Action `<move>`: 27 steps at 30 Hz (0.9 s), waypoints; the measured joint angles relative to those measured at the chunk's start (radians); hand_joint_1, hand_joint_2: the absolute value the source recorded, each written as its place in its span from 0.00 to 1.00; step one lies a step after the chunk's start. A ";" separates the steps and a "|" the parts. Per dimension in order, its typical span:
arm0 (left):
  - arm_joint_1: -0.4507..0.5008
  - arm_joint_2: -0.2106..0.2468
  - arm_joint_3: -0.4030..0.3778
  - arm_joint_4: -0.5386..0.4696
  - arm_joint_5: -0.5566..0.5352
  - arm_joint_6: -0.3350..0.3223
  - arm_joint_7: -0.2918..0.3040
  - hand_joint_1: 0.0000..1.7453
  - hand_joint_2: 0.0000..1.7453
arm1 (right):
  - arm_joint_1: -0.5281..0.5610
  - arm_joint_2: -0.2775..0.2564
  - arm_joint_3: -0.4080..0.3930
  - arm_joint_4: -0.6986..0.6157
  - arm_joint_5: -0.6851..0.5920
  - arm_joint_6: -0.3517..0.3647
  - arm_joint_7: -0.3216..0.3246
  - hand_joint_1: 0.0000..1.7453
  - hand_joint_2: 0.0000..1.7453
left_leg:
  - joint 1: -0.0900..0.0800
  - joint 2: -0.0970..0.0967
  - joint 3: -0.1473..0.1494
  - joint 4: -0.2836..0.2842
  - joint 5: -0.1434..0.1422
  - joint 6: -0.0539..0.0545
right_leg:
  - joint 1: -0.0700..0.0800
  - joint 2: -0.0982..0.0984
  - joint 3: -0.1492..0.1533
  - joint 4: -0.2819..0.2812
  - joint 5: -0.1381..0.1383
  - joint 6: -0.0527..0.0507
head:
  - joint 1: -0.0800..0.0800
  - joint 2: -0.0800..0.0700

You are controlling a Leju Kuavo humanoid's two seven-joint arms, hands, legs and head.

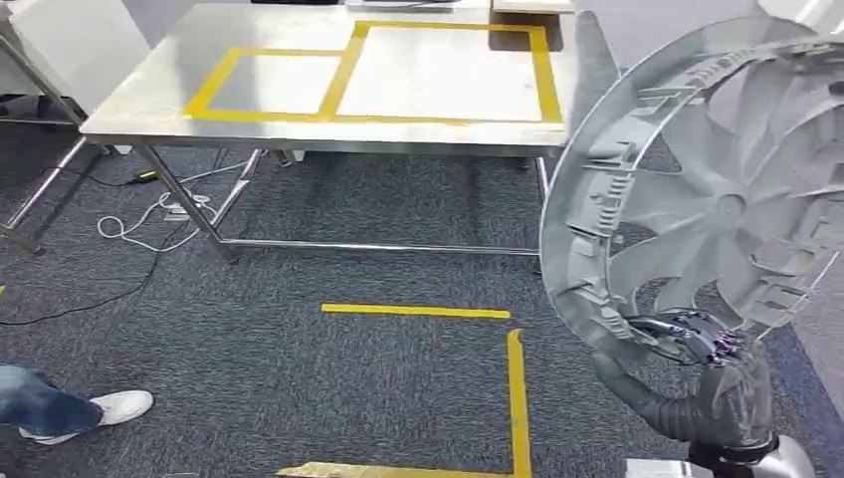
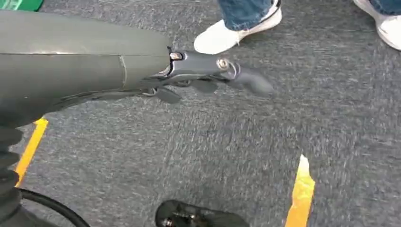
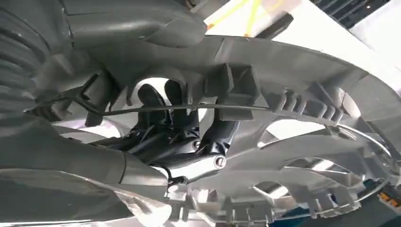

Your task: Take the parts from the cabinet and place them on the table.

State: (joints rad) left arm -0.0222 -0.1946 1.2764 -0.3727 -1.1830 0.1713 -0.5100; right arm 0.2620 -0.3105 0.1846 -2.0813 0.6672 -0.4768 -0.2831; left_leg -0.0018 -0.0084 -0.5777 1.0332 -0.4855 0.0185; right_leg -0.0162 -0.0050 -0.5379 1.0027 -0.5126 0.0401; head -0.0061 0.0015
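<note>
the grey fan-wheel part (image 1: 712, 199) rides at three o'clock in the head view, its lower rim clamped in the right robot hand (image 1: 697, 339); the left robot hand (image 2: 208, 75) hangs with nothing in it, fingers loosely apart. it looks out of the cabinet but not yet set down. the steel counter (image 1: 149, 100) with yellow tape squares (image 1: 343, 75) waits at twelve o'clock across dark carpet (image 1: 299, 368), a person's white shoe (image 1: 119, 406) at eight o'clock.

My right hand (image 1: 697, 344) has dark, shiny fingers (image 3: 156, 101) with thin black wires running along them. A soft grey cover with folds wraps my wrist. Below it my arm is silver. My left hand (image 2: 208, 75) has a big smooth grey cover, dark fingers and two small round silver screws. A black cable curves beside it.
</note>
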 joint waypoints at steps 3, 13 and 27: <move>-0.003 0.000 0.000 0.000 0.000 0.000 0.000 0.00 1.00 | 0.000 0.000 0.000 -0.001 0.000 0.000 0.000 1.00 1.00 | 0.008 0.001 0.005 -0.015 0.008 0.020 | -0.002 0.002 -0.040 0.071 -0.051 0.011 | 0.006 0.000; -0.003 -0.001 0.000 0.001 -0.003 -0.004 0.000 0.00 1.00 | 0.000 0.000 -0.001 -0.003 0.001 0.002 0.002 1.00 1.00 | -0.004 -0.004 0.016 -0.005 -0.013 0.008 | 0.000 0.003 -0.029 0.014 0.013 0.001 | 0.004 0.000; -0.001 0.005 0.002 0.003 -0.011 -0.004 0.000 0.00 1.00 | 0.009 0.000 -0.001 -0.005 0.005 0.002 0.005 1.00 1.00 | -0.003 0.001 -0.026 0.035 0.021 0.000 | -0.003 0.004 0.022 0.005 -0.038 -0.017 | -0.004 0.000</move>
State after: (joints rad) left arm -0.0235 -0.1900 1.2779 -0.3700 -1.1936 0.1675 -0.5100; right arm 0.2712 -0.3105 0.1835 -2.0863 0.6718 -0.4753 -0.2777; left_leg -0.0045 -0.0076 -0.6041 1.0681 -0.4648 0.0184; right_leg -0.0188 -0.0013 -0.5158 1.0075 -0.5503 0.0232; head -0.0099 0.0015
